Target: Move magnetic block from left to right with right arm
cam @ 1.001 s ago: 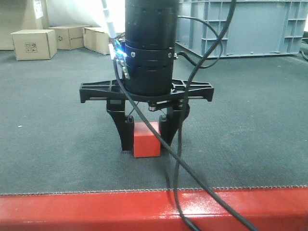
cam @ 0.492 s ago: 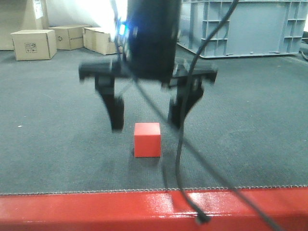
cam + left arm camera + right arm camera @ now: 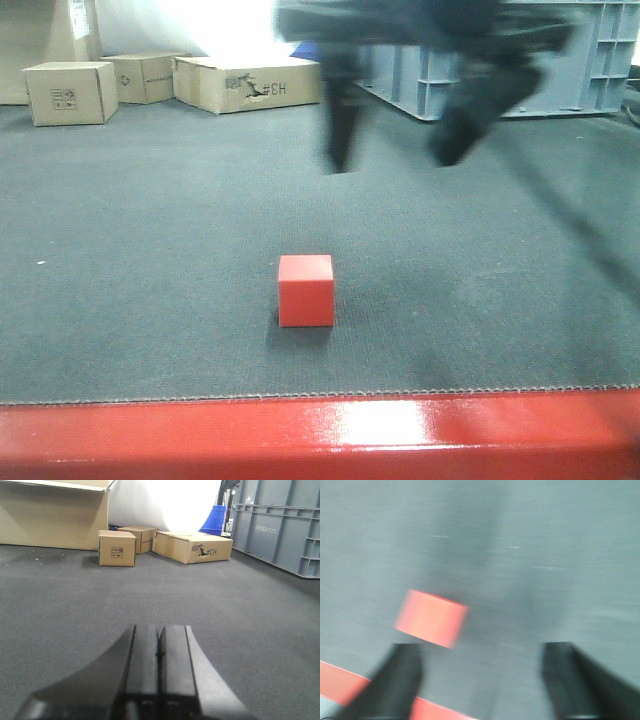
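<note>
On grey carpet near red front edge (image 3: 300,435): magnetic block (image 3: 305,290), upright, bare carpet all sides | right claw (image 3: 400,150) raised above, blurred, spread, empty | left claw (image 3: 160,650) pressed together.

Magnetic block (image 3: 305,290) on the mat (image 3: 130,250), right tool (image 3: 400,150) above and behind it, cardboard boxes (image 3: 150,80) far behind left

We see blown-out white glare at the back — strongest in the left wrist view. The right gripper (image 3: 395,160) smears with motion blur, its wrist view blurred throughout. The magnetic block (image 3: 305,290) stays sharp, casting a soft shadow.
</note>
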Available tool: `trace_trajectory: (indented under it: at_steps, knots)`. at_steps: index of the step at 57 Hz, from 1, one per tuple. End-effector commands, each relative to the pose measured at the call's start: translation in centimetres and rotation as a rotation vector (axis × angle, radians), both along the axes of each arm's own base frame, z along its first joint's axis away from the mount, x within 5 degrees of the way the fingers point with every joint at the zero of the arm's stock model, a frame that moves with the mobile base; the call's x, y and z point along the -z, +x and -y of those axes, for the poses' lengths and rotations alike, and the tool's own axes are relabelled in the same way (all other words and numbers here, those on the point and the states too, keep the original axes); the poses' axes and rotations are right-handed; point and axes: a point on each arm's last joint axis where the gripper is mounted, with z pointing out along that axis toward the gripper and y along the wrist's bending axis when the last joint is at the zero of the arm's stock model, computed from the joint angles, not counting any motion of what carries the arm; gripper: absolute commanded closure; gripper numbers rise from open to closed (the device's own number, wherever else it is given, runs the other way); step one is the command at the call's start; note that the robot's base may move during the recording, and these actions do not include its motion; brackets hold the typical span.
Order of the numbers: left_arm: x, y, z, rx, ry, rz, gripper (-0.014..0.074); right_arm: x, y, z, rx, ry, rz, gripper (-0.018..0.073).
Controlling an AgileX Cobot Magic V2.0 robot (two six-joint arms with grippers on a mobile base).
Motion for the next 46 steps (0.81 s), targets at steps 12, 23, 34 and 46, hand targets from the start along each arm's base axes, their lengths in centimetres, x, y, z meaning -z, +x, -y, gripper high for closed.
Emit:
trace_trajectory:
  at_steps: [12, 23, 34, 46]
  knots:
    - [-0.5, -0.2, -0.1, -0.01, -0.009, 0.09, 0.0722, -2.0, -3.6, 7.8, 0.038, 0.166, 0.32, 0.0501]
    - [-0.5, -0.2, -0.1, -0.01, -0.009, 0.09, 0.0722, -2.1, -6.4, 13.8, 0.259, 0.251, 0.609, 0.0503]
    - [-0.5, -0.2, -0.1, -0.01, -0.009, 0.09, 0.0722, -1.6, -9.8, 17.6, 0.359, 0.153, 0.913, 0.0503]
    - [-0.5, -0.2, -0.1, -0.01, -0.009, 0.09, 0.0722, -0.1, -13.3, 18.8, 0.411, 0.109, 1.086, 0.0503]
